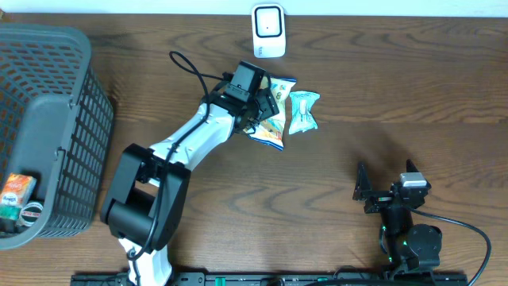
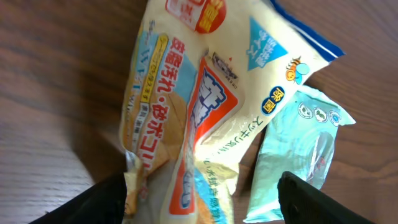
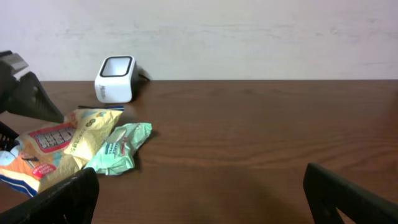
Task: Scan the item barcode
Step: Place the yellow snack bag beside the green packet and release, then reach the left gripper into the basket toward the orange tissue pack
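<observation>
A cream-yellow snack packet [image 1: 274, 121] with orange and blue print lies on the wooden table just below the white barcode scanner [image 1: 268, 32]. A mint-green packet [image 1: 303, 111] lies against its right side. My left gripper [image 1: 260, 105] hangs over the yellow packet [image 2: 186, 106], open, one finger on each side of the packet's near end [image 2: 205, 205]. The green packet [image 2: 305, 143] lies just outside the right finger [image 2: 311, 202]. My right gripper [image 1: 387, 184] stands open and empty at the front right [image 3: 202, 202], far from both packets [image 3: 62, 146].
A dark grey mesh basket [image 1: 48, 119] fills the left side and holds a small orange box [image 1: 16, 192]. The scanner [image 3: 115, 79] stands at the table's back edge by the wall. The left arm's cable loops beside it.
</observation>
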Controlling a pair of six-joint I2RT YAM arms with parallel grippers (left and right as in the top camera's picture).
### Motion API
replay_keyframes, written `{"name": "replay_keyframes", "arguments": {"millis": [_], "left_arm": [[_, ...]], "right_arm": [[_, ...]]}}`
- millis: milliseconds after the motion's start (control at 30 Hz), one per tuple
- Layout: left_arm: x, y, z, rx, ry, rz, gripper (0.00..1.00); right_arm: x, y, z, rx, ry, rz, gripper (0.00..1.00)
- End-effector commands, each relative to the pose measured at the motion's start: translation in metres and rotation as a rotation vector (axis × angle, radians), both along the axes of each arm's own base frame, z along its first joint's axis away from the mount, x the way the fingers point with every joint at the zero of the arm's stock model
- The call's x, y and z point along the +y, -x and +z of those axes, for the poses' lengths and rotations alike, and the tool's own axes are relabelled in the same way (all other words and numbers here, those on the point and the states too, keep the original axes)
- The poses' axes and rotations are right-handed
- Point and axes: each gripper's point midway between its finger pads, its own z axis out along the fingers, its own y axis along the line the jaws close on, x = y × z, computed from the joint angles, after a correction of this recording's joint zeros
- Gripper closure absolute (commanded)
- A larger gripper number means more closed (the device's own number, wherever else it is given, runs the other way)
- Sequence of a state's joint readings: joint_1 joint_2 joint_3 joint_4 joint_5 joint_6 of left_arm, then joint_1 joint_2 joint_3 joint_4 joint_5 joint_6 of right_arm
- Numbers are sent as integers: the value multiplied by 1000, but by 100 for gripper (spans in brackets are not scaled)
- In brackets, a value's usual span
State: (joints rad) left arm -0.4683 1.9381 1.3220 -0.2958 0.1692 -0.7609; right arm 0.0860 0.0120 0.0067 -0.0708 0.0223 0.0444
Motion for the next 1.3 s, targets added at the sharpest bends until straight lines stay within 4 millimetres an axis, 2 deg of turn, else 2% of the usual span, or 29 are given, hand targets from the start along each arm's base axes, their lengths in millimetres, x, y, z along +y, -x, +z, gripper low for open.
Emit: {"name": "replay_keyframes", "arguments": {"millis": [0, 133, 200, 267, 333, 367, 400, 533, 633, 733, 767, 867, 1067, 1267], "left_arm": [[10, -22, 74, -197, -1, -49, 22], [36, -29, 151, -382, 4, -50, 22], [61, -27, 191, -474, -12, -38, 22], [92, -20, 220, -534, -53, 2, 22], [140, -8, 243, -561, -118, 121, 22], [170, 1, 255, -569, -167, 203, 22], [190, 8, 261, -571, -197, 256, 22], [298, 58, 282, -541, -403, 552, 22], [376, 111, 285, -447, -616, 769, 22], [428, 151, 276, -313, -758, 894, 22], [439, 160, 271, -269, -783, 910, 22], [475, 192, 244, -110, -806, 1010, 22], [503, 219, 200, 72, -762, 1141, 21], [518, 218, 170, 186, -752, 1132, 21]], "right_arm": [[-2, 0, 0, -1, -10, -11, 1], [-2, 0, 0, -1, -10, -11, 1], [-2, 0, 0, -1, -10, -11, 1], [-2, 0, 0, -1, -10, -11, 1], [-2, 0, 0, -1, -10, -11, 1], [-2, 0, 0, -1, -10, -11, 1], [-2, 0, 0, -1, -10, -11, 1], [-2, 0, 0, -1, -10, -11, 1], [-2, 0, 0, -1, -10, -11, 1], [-2, 0, 0, -1, -10, -11, 1], [-2, 0, 0, -1, -10, -11, 1], [-2, 0, 0, -1, -10, -11, 1], [-2, 0, 0, -1, -10, -11, 1], [-2, 0, 0, -1, -10, -11, 1]]}}
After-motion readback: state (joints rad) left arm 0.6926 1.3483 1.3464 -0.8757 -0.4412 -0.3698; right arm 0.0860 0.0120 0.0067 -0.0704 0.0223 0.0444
